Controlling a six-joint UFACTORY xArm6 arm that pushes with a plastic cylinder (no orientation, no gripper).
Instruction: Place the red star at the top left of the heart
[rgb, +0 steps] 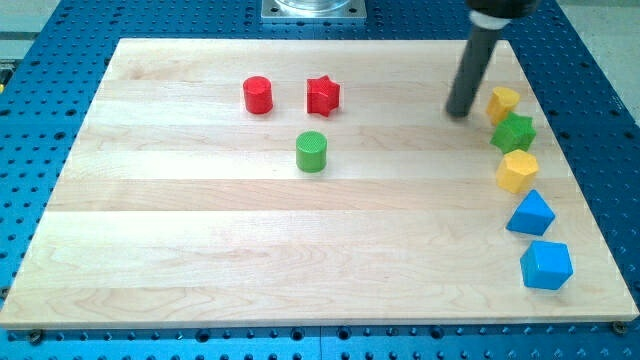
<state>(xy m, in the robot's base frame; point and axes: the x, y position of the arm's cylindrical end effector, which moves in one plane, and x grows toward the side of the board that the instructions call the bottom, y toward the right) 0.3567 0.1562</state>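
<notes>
My tip (460, 112) stands on the wooden board (180, 260) in the upper right of the frame, at the lower end of a dark rod that leans slightly toward the view's top right. There are no fingers on this rig, so nothing opens, closes or grasps; the rod holds nothing. The tip sits just to the view's left of the yellow block (503, 103), near it, and I cannot tell whether the two touch.

The red star (323, 96) lies in the upper middle of the board, well apart from the tip, to the view's left of it. The red cylinder (258, 95) stands to the view's left of the star, near but apart. The green cylinder (311, 151) stands below the star, slightly left, also apart.

Down the right edge of the board runs a column of five blocks. From top to bottom: the yellow block, a green star (513, 132), a second yellow block (517, 171), a blue block (530, 214) with a pointed top, and a blue block of angular outline (546, 265). The first three stand just beside one another. I cannot make out with certainty which of the yellow blocks is heart-shaped.

The board rests on a blue perforated table (40, 60).
</notes>
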